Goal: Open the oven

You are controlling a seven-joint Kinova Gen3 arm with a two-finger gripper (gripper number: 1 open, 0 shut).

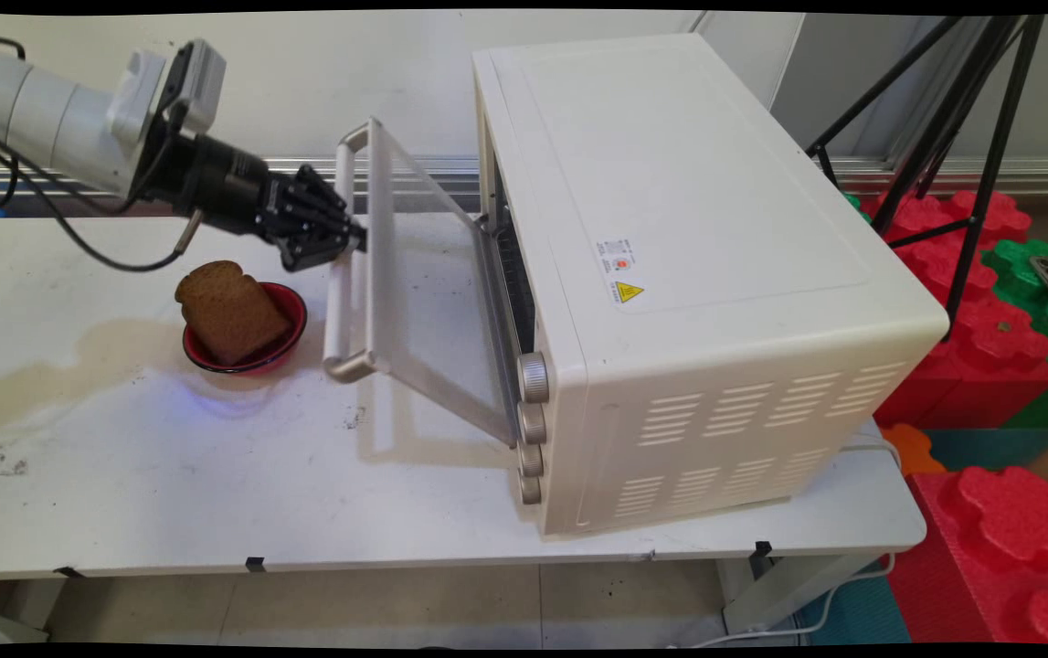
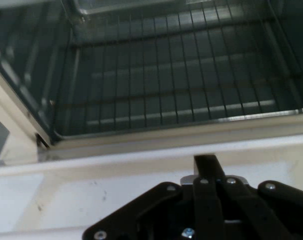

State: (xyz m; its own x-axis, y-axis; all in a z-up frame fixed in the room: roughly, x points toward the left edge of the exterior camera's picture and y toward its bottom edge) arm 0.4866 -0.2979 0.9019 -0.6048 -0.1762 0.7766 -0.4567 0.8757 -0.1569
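Note:
A cream toaster oven [image 1: 688,228] stands on the white table [image 1: 167,475], its glass door [image 1: 423,302] hanging about half open toward the left. My gripper [image 1: 354,239] is shut, with its tips against the upper part of the door's handle bar [image 1: 338,311]. In the hand view the gripper [image 2: 206,162] has its fingers together, reaching over the pale handle [image 2: 91,195] toward the door's edge [image 2: 116,155]. Beyond it lies the wire rack [image 2: 181,90] inside the oven. Just below the gripper, a slice of brown bread [image 1: 231,311] leans in a red bowl [image 1: 297,315].
A tan shadow falls on the table left of the bowl. Four knobs [image 1: 533,425] line the oven's front. Right of the table are a black tripod [image 1: 971,119] and red and green foam blocks [image 1: 999,347].

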